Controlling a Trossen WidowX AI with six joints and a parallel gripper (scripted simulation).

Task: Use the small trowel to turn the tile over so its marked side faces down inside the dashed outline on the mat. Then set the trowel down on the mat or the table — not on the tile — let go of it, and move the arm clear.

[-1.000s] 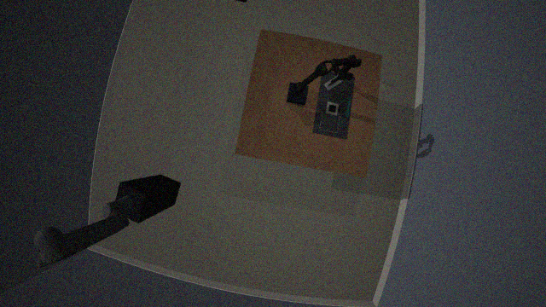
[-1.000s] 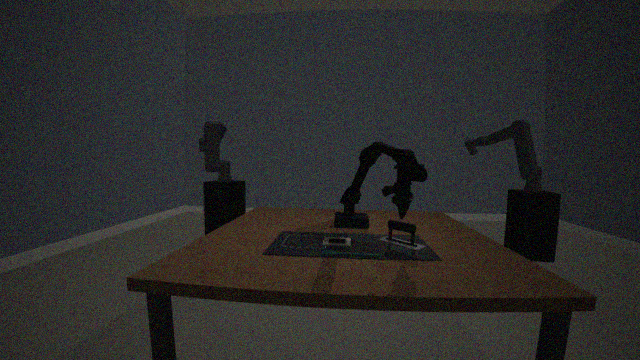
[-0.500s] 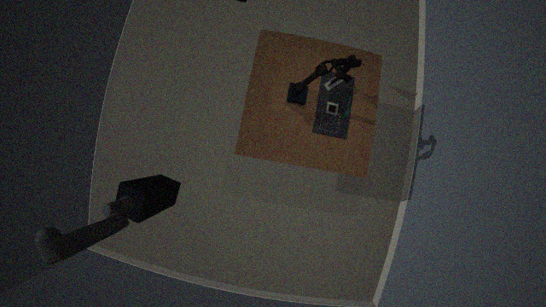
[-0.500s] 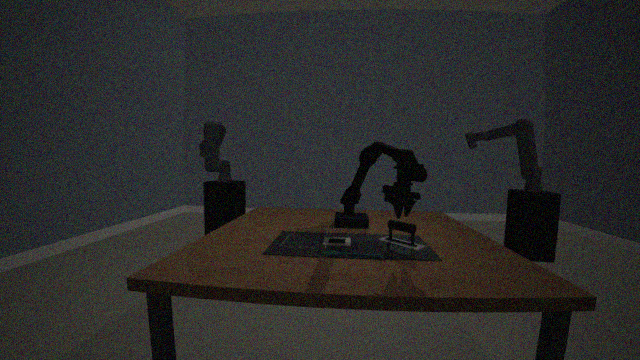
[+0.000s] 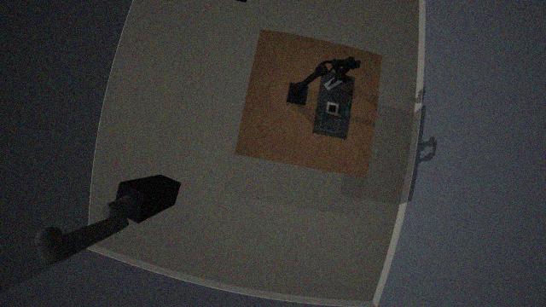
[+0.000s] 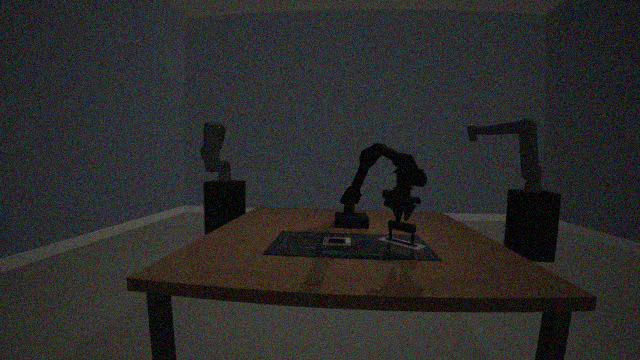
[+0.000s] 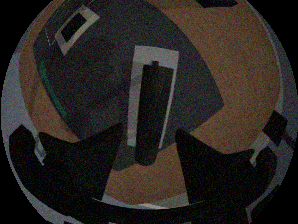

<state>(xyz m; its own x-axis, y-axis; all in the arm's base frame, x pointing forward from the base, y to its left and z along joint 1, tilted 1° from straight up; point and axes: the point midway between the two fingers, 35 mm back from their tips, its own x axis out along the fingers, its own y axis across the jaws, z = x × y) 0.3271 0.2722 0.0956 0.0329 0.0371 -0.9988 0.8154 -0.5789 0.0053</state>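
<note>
The scene is very dim. A dark mat (image 5: 330,128) (image 6: 295,247) (image 7: 100,76) lies on the wooden table (image 5: 273,132) (image 6: 350,285). The tile (image 5: 332,108) (image 6: 336,242) (image 7: 75,27) lies flat on the mat, its dark square mark facing up. I cannot make out the dashed outline. The small trowel (image 5: 332,82) (image 6: 402,235) (image 7: 152,110) rests on the mat's right end, its pale blade flat and its dark handle raised. My gripper (image 5: 339,68) (image 6: 400,218) (image 7: 149,129) is open. It hangs just above the handle, one finger on each side, not touching it.
The arm's base (image 5: 297,94) (image 6: 351,219) stands on the table behind the mat. Two dark pedestals with camera arms (image 6: 224,202) (image 6: 531,222) stand on the floor off the table's back corners. One of them shows in the top view (image 5: 147,196).
</note>
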